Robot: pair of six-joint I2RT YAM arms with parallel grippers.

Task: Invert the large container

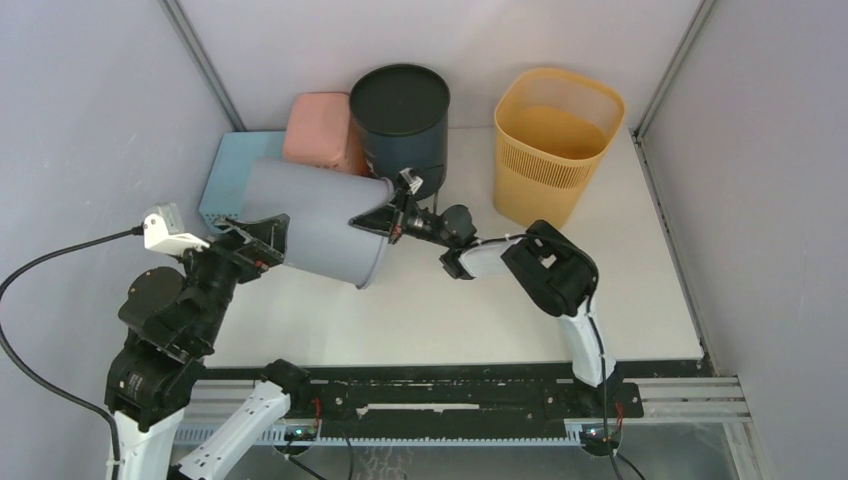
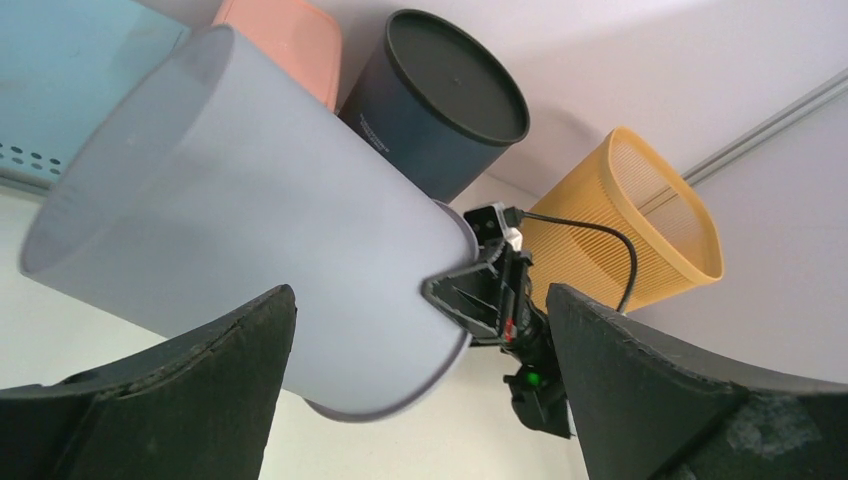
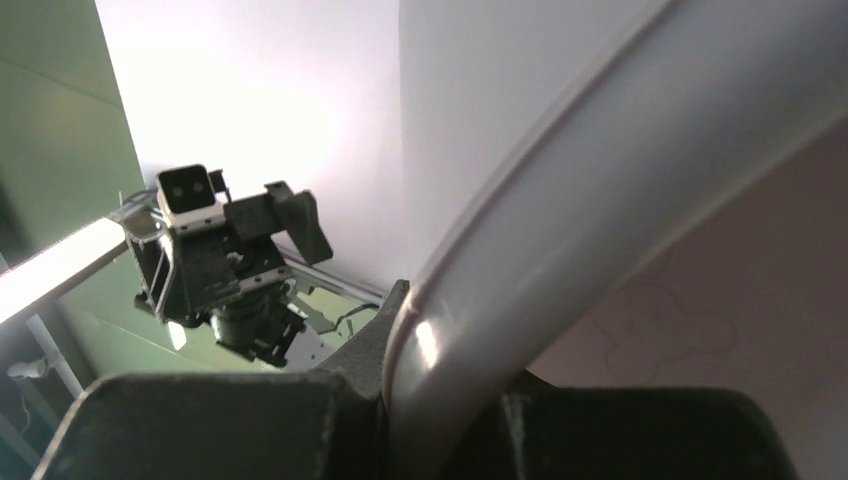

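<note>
My right gripper (image 1: 388,224) clamped on the rim of the grey container (image 1: 315,225), container tipped sideways at the table's (image 1: 450,310) ten o'clock (mouth facing four o'clock), my left gripper (image 1: 270,242) spread wide by its wall.

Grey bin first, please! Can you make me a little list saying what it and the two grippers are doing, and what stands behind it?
grey bin: tipped sideways, not upside down yet
rim: at the end nearer the right arm
right gripper: shut on the rim
left gripper: wide open at the bin's closed end
behind it: pink bin, dark tub, light-blue bin
</note>
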